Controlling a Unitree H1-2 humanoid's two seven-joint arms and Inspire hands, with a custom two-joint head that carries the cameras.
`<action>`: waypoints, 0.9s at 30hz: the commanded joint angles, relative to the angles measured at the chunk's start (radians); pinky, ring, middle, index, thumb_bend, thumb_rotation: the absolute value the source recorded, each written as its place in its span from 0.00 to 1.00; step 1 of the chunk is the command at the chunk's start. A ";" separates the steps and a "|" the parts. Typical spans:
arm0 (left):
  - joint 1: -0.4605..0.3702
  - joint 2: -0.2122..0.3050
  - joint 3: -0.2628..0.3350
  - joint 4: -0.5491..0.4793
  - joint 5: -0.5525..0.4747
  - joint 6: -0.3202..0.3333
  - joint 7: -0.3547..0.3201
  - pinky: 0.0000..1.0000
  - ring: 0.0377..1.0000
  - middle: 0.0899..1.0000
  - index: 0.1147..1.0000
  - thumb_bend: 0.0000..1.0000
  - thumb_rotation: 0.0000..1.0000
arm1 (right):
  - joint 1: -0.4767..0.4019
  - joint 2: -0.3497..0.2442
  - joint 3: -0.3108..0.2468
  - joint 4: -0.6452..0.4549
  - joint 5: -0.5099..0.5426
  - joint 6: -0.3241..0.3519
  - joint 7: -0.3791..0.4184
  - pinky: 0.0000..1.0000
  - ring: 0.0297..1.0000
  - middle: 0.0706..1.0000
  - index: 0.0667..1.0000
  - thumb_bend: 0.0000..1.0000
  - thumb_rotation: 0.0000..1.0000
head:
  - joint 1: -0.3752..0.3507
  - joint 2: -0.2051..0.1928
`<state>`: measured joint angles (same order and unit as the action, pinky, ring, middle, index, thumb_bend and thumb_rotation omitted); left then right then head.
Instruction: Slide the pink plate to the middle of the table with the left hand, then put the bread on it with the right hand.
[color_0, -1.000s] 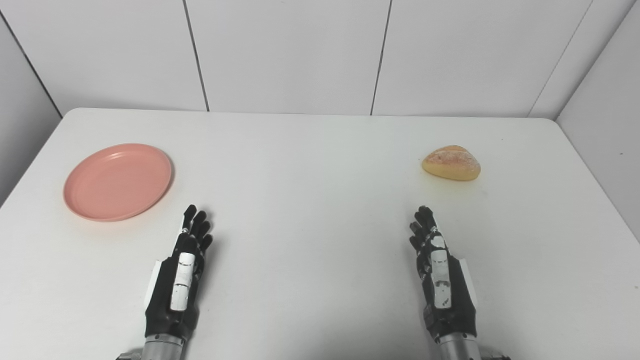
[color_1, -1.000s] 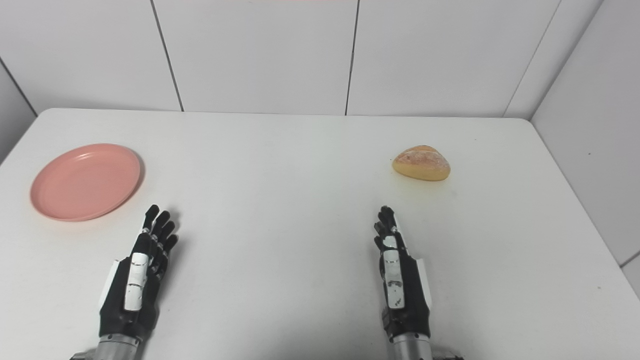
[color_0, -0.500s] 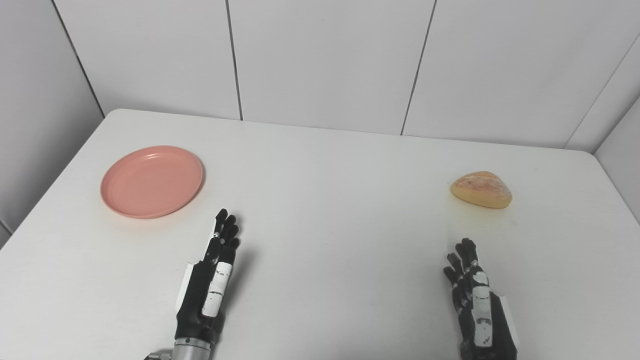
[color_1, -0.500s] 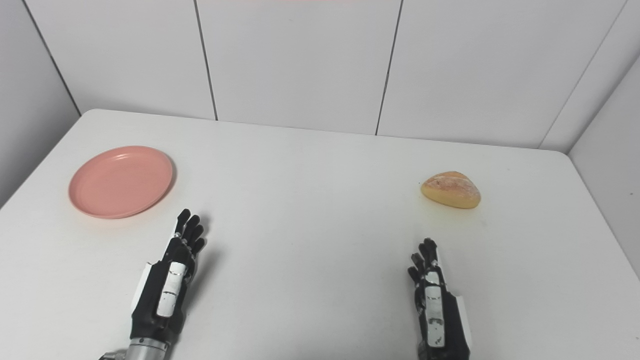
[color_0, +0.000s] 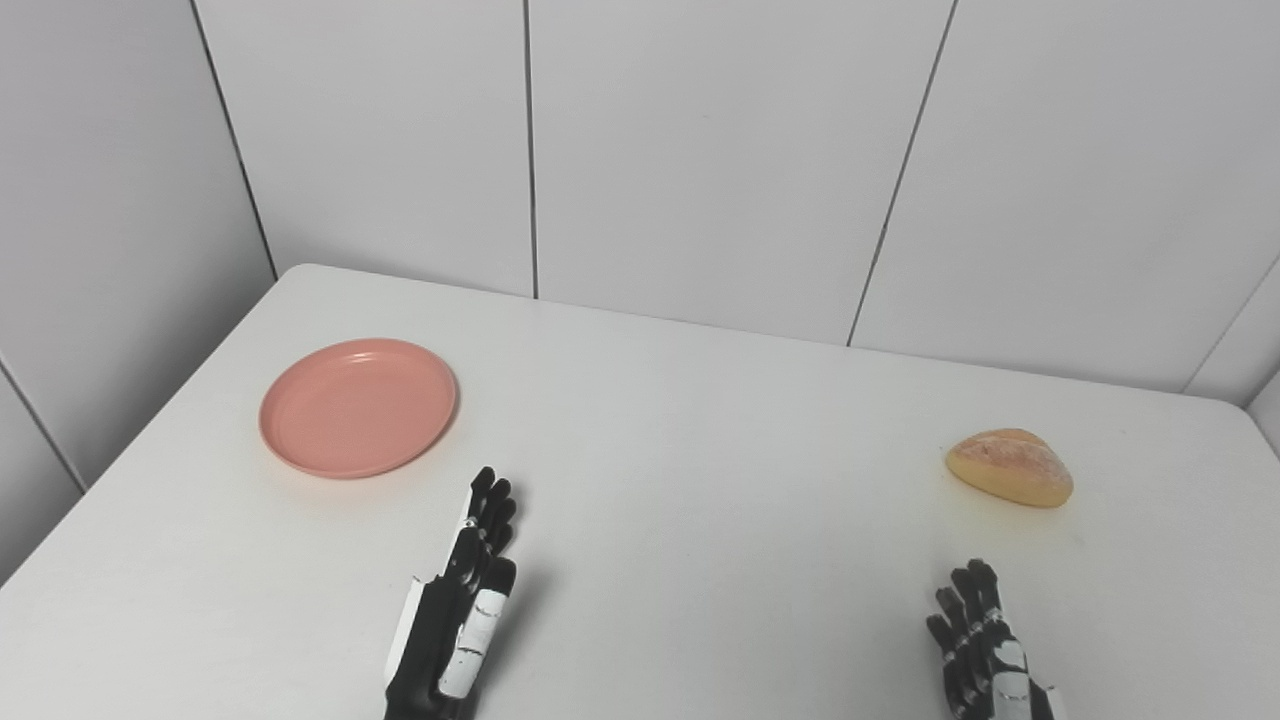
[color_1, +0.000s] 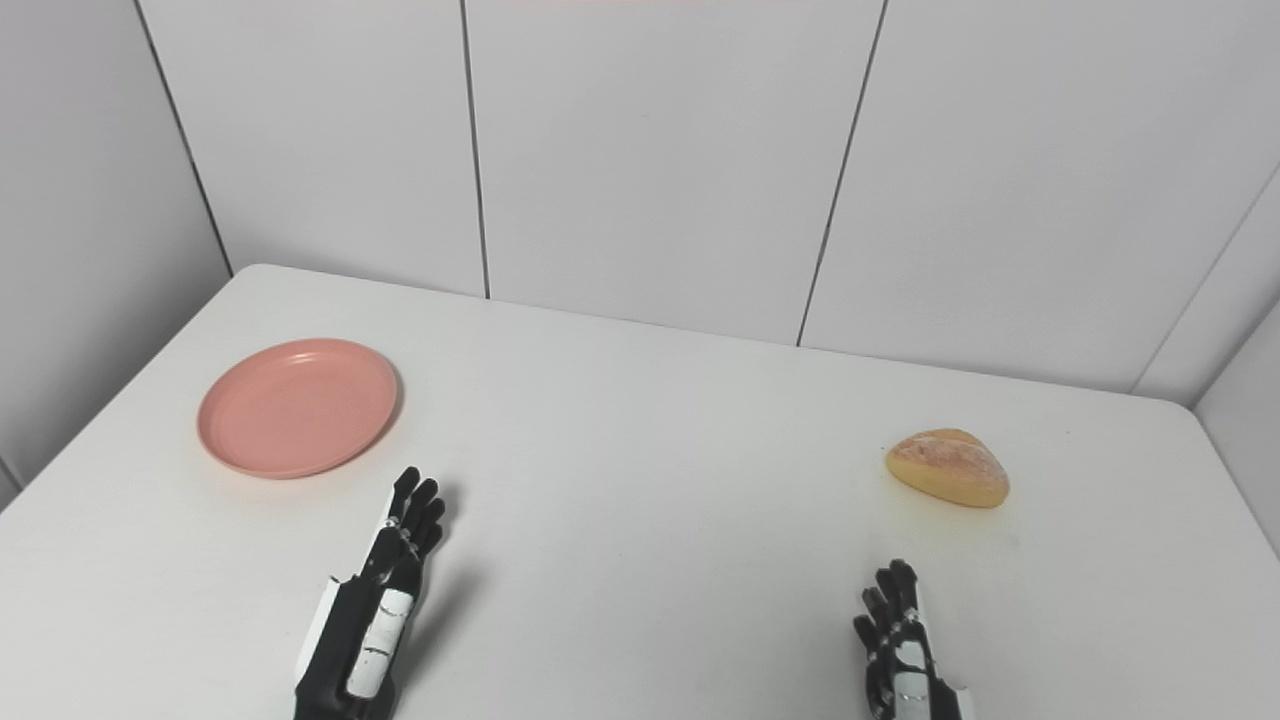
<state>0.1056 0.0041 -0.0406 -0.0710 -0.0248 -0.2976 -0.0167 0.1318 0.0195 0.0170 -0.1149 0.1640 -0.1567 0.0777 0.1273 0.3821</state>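
A pink plate (color_0: 358, 407) lies flat on the left side of the white table (color_0: 680, 440), with nothing on it. A golden bread roll (color_0: 1009, 467) rests on the right side. My left hand (color_0: 458, 615) hovers near the front edge, to the right of the plate and nearer than it, fingers stretched out and holding nothing. Only part of my right hand (color_0: 985, 650) shows at the bottom edge, nearer than the bread, its fingers also extended and empty. Neither hand touches its object.
White panelled walls (color_0: 700, 150) close in the table at the back and on the left. The table's rounded far corners and left edge are in view.
The whole picture has shifted down and right, so the camera has tilted up and turned left. The plate and the bread lie where they were. Both hands look unchanged, still extended.
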 joint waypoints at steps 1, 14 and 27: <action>-0.009 -0.042 -0.026 0.067 0.006 0.003 -0.002 1.00 0.99 1.00 1.00 0.75 0.87 | -0.001 -0.004 -0.007 0.025 0.011 -0.021 0.008 1.00 1.00 1.00 1.00 0.77 1.00 | 0.001 -0.010; -0.025 -0.043 -0.026 0.114 0.013 -0.034 0.011 1.00 0.97 0.99 1.00 0.77 0.86 | -0.014 -0.005 -0.009 0.056 0.008 -0.035 0.009 1.00 1.00 1.00 1.00 0.79 1.00 | 0.011 -0.030; -0.015 -0.031 -0.025 -0.043 -0.058 0.124 -0.006 1.00 0.97 1.00 1.00 0.87 0.87 | 0.014 0.000 -0.004 -0.006 0.010 0.009 -0.001 1.00 1.00 1.00 1.00 0.78 1.00 | 0.005 0.016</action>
<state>0.1026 0.0028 -0.0479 -0.0995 -0.0646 -0.2197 -0.0078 0.1340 0.0205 0.0147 -0.1108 0.1763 -0.1686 0.0772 0.1350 0.3912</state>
